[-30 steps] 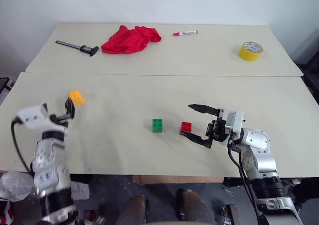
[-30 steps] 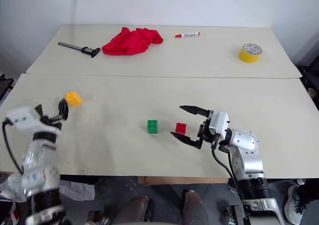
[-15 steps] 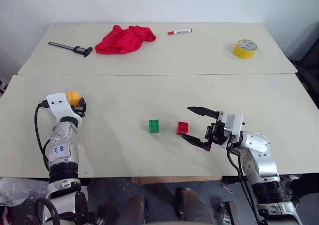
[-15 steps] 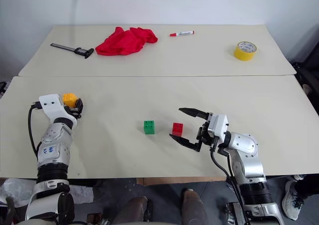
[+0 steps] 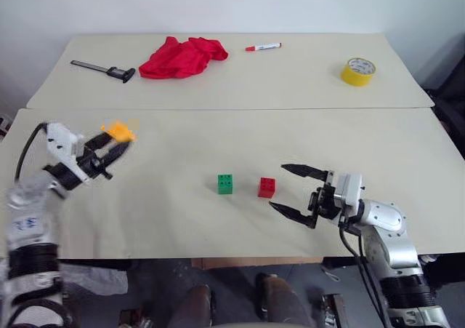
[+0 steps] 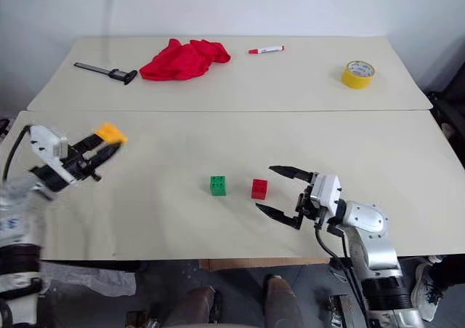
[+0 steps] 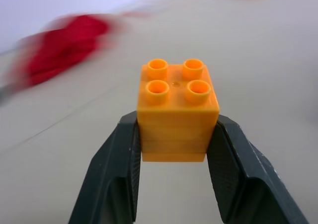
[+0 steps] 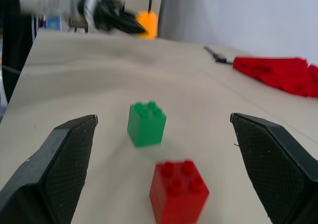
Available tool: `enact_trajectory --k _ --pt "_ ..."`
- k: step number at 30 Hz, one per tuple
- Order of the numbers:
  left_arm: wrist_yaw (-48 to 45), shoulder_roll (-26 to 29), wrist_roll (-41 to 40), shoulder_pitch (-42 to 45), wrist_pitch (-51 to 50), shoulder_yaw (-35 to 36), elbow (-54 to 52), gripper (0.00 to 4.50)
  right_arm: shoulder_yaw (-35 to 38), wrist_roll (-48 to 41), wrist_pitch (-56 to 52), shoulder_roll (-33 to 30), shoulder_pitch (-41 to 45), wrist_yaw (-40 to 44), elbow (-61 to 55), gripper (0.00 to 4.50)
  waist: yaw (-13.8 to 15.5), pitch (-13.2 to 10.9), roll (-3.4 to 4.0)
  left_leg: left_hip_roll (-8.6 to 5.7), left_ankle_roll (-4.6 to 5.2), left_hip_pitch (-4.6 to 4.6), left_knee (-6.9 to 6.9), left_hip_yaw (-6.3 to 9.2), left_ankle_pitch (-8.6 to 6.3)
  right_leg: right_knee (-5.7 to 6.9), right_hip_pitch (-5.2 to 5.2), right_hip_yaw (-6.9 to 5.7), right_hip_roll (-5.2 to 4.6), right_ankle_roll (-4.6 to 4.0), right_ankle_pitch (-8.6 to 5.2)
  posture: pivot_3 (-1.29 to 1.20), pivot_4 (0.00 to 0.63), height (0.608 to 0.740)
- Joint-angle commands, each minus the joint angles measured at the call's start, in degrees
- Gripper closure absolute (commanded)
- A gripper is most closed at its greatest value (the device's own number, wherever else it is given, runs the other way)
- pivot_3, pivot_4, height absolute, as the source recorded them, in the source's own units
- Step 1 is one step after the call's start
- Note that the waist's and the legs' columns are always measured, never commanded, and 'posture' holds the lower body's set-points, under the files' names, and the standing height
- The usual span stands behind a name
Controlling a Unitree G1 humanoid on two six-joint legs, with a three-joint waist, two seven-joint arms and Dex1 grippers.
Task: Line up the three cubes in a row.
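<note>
Left claw (image 7: 174, 149) clamped on orange cube (image 7: 176, 110), raised off counter (image 5: 182, 219).
Right claw (image 5: 299, 193) spread wide, empty, just right of red cube (image 5: 267, 188); green cube (image 5: 226, 184) beside it. Beyond: caliper (image 5: 103, 69), red cloth (image 5: 182, 56), marker (image 5: 262, 47), tape roll (image 5: 358, 71).

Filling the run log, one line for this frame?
left hand: shut on orange cube | right hand: open | green cube, red cube: on table
</note>
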State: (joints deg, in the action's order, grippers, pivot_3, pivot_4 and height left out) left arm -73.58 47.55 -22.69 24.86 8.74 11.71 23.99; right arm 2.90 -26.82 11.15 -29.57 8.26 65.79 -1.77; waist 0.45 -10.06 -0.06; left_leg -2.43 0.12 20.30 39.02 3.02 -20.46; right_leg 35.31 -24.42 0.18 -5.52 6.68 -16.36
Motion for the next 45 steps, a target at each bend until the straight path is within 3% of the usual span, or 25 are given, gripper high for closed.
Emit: enact_trajectory --k 1,7,11,25,30,35,40,45 --pt "-13.1 -4.1 2.9 5.7 8.5 -7.1 9.4 3.02 0.9 -1.6 -0.3 -0.8 -0.3 0.6 -2.2 0.00 0.4 0.0 0.06 -0.04 0.03 -0.02 0.00 -0.01 0.01 0.01 0.00 0.00 0.00 0.02 0.01 0.00 0.150 0.740" --pt "-16.1 -12.4 8.3 15.0 19.4 -12.2 26.6 3.02 2.0 -1.7 -1.1 -1.7 -1.6 -0.6 -4.6 0.00 0.1 -0.1 -0.16 -0.01 0.12 0.16 0.07 -0.10 0.01 0.30 -0.20 0.02 0.40 0.12 0.06 0.00 0.150 0.740" --pt "-16.6 -14.6 9.1 18.6 21.0 -12.8 32.1 3.02 2.8 -1.6 -1.6 -2.2 -3.8 -1.9 -6.7 0.00 -0.3 -0.1 -0.20 0.06 0.14 0.28 0.09 -0.17 -0.01 0.29 -0.30 0.04 0.49 0.13 0.07 0.00 0.150 0.740" --pt "-18.9 -15.0 9.9 20.2 21.1 -16.6 34.1 3.02 2.2 -1.1 -0.6 -0.8 -4.3 -3.2 -6.8 0.00 -0.5 -0.1 -0.20 0.07 0.16 0.23 0.11 -0.21 -0.02 0.32 -0.28 0.14 0.51 0.16 0.09 0.00 0.150 0.740" --pt "-17.8 -14.2 10.5 19.1 20.8 -17.1 33.4 1.43 1.9 -1.2 -0.9 -0.9 -3.0 -2.2 -5.7 0.00 -0.5 -0.1 -0.20 0.08 0.16 0.22 0.11 -0.20 -0.02 0.32 -0.28 0.14 0.52 0.16 0.09 0.00 0.150 0.740" --pt "-13.1 -10.8 6.6 15.8 17.3 -12.1 27.5 0.03 2.1 -2.8 -1.4 -2.1 -1.0 1.7 -4.3 0.00 -0.8 -0.1 -0.20 0.14 0.15 0.22 0.11 -0.22 -0.02 0.33 -0.31 0.16 0.56 0.16 0.09 0.00 0.150 0.740" --pt "-4.8 -4.2 0.0 2.6 4.4 -2.5 7.5 0.03 3.0 -6.9 -5.6 -4.9 3.6 7.6 -1.5 0.00 -1.2 -0.1 -0.19 0.21 0.12 0.22 0.09 -0.19 -0.04 0.33 -0.33 0.19 0.19 0.15 0.08 0.00 0.150 0.740" --pt "7.5 -1.4 0.7 -9.8 -6.3 2.6 -11.1 0.03 -0.3 -3.8 -4.8 -9.0 8.3 16.7 4.1 0.00 -0.6 -0.1 -0.18 0.19 0.14 0.21 0.06 -0.11 -0.07 0.21 -0.24 0.21 0.08 0.13 0.07 0.00 0.150 0.740"
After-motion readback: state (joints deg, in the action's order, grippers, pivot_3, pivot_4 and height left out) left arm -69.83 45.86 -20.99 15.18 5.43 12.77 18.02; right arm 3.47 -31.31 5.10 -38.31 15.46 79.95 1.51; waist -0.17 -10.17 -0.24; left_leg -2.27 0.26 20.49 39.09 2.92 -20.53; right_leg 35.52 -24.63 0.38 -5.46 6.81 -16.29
